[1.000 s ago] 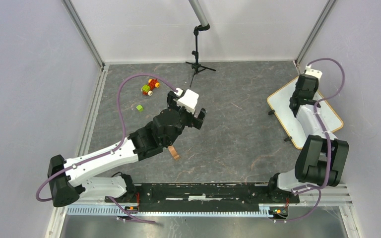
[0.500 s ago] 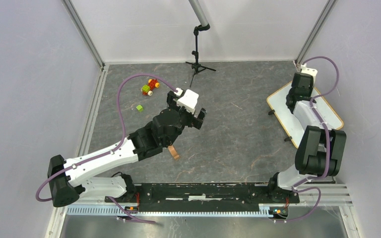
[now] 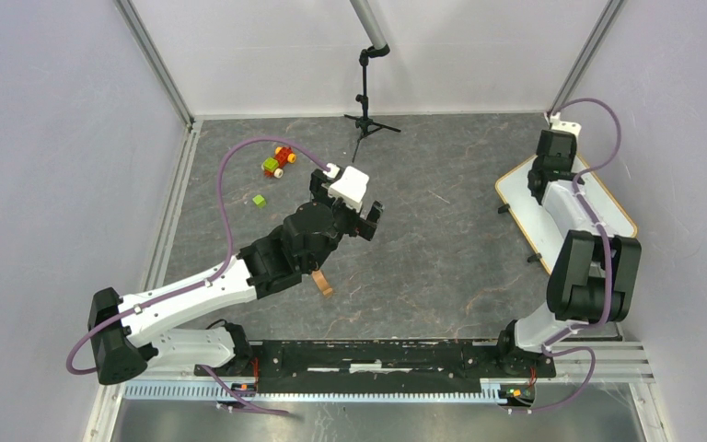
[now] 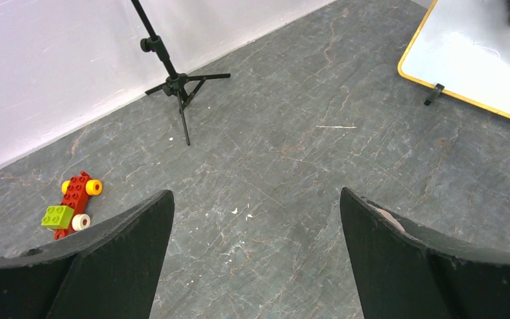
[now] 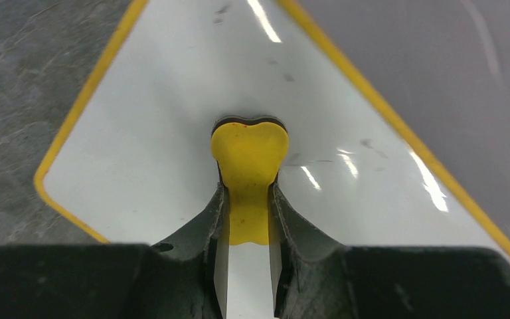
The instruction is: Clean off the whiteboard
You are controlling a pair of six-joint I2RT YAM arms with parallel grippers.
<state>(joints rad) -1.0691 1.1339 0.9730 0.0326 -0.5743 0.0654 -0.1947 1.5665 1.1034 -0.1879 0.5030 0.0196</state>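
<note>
The whiteboard, white with a thin yellow-tan frame, lies at the right side of the table and fills the right wrist view. A few faint dark marks show on it. My right gripper is shut on a yellow eraser that rests on the board near its far corner; from above, that gripper is over the board's far end. My left gripper hangs over the middle of the table, open, with nothing between its fingers. The board's corner shows in the left wrist view.
A red brick toy car and a loose green brick lie at the far left. A black tripod stand is at the back centre. A small brown block lies by the left arm. Black clips sit on the board's left edge.
My right arm has slid the eraser along the board toward its far corner. The left arm has not moved.
</note>
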